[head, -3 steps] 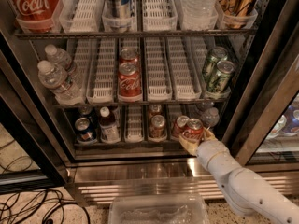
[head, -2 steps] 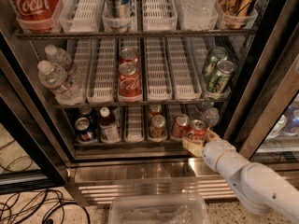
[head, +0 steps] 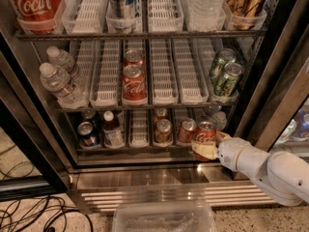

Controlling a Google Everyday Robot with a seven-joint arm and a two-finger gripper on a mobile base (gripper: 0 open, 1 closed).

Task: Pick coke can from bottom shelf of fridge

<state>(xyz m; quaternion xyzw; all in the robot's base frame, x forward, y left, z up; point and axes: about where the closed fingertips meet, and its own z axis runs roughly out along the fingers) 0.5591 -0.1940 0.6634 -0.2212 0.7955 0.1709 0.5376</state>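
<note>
Red coke can (head: 206, 129), clamped in the gripper's (head: 206, 145) fingers, is held up just in front of the fridge's (head: 145, 179) bottom shelf (head: 139, 130); next, by my reckoning, comes a move to the left.

Background on my feed: raised view angled down, warm indoor light, no walls or windows in view.
I see speckled terrazzo floor (head: 96, 220) bottom left with loose black cables (head: 24, 212) lying on it. A clear plastic bin (head: 164, 217) sits at the bottom edge, just in front of the steel base grille (head: 145, 193). A brown door frame (head: 282, 98) slants up the right side. The gripper (head: 206, 148) is lower right, fingers closed round the coke can (head: 206, 131).
</note>
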